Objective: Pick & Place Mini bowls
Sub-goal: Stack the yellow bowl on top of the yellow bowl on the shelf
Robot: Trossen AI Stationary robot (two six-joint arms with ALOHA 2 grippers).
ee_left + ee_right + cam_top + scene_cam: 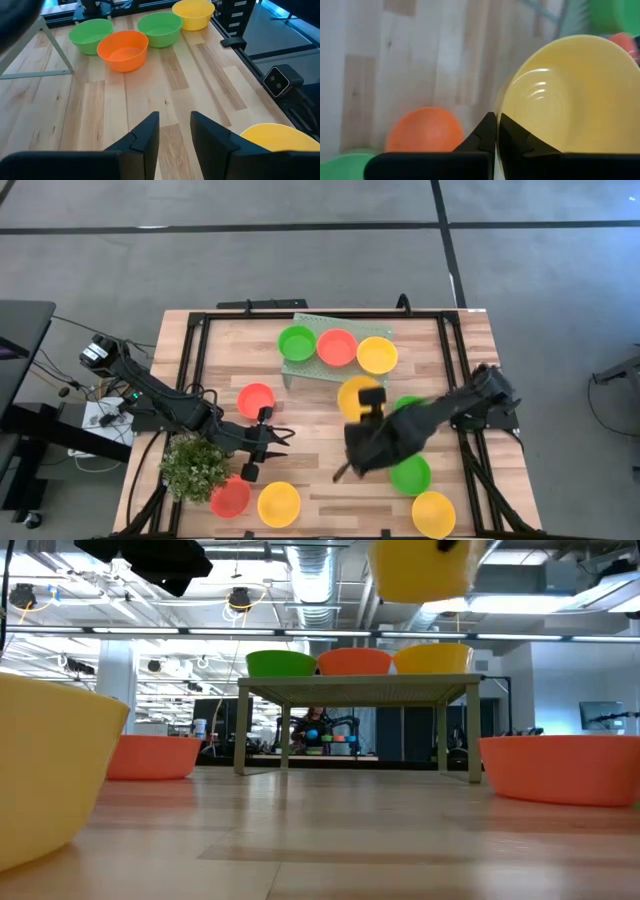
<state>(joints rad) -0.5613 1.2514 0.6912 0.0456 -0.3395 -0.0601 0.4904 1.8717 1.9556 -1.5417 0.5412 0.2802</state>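
Observation:
My right gripper (496, 131) is shut on a yellow mini bowl (570, 95), which is in the air over the table's middle (356, 394), near the rack, and shows high up in the low view (420, 570). A green (296, 342), a red (337, 347) and a yellow bowl (377, 354) stand on the pale green rack (300, 372). More bowls rest on the tabletop: red (256, 398), red (230, 498), yellow (278, 504), green (411, 476), red, green, yellow (433, 513). My left gripper (175, 131) is open, well above bare wood near the plant, touching nothing. My right gripper pinches the yellow bowl by its rim (503, 106), one finger inside the bowl and one outside. The bowl is lifted clear of the table, with its hollow facing the wrist camera. The fingers (485, 132) come at it from above, slanting.
A small bushy green plant (193, 465) stands at the near left, beside my left arm. The rack's legs (242, 730) rise from the far middle of the table. Dark rails (190, 350) run along the table's left and right edges. Bare wood lies ahead of my left gripper.

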